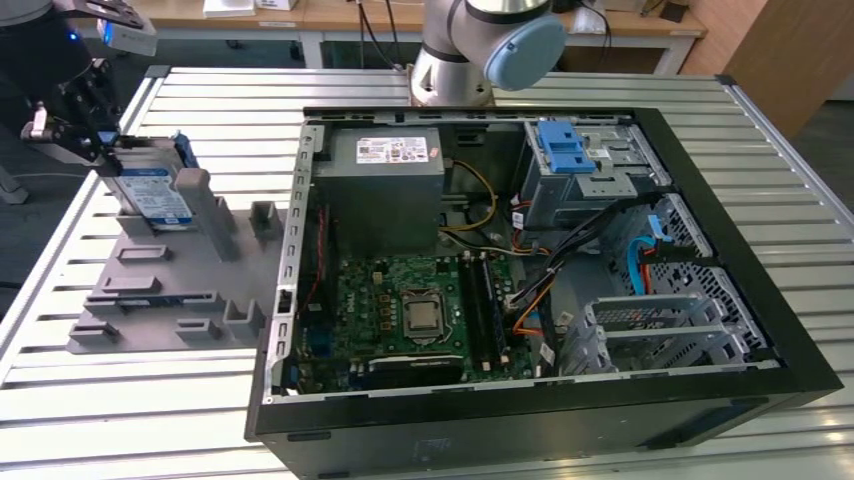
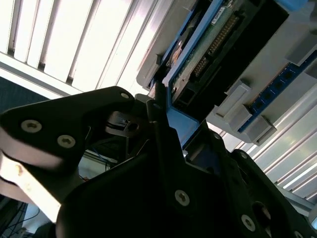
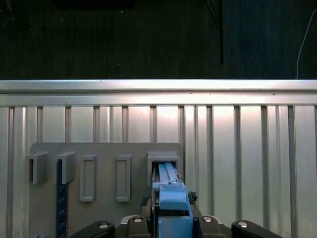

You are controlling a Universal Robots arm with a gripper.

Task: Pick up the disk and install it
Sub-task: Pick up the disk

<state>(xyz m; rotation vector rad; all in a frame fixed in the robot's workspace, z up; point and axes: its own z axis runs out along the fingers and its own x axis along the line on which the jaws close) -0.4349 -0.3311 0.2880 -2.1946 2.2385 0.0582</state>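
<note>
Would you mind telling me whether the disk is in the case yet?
Out: the disk stands on edge in the grey holder beside the case, gripper at it.

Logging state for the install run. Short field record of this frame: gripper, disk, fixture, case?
gripper: shut on the disk, gripping its blue-railed edge
disk: upright in the grey fixture, outside the case
fixture: on the slatted table, at the exterior view's left of the case
case: lying open
install: not yet done
</note>
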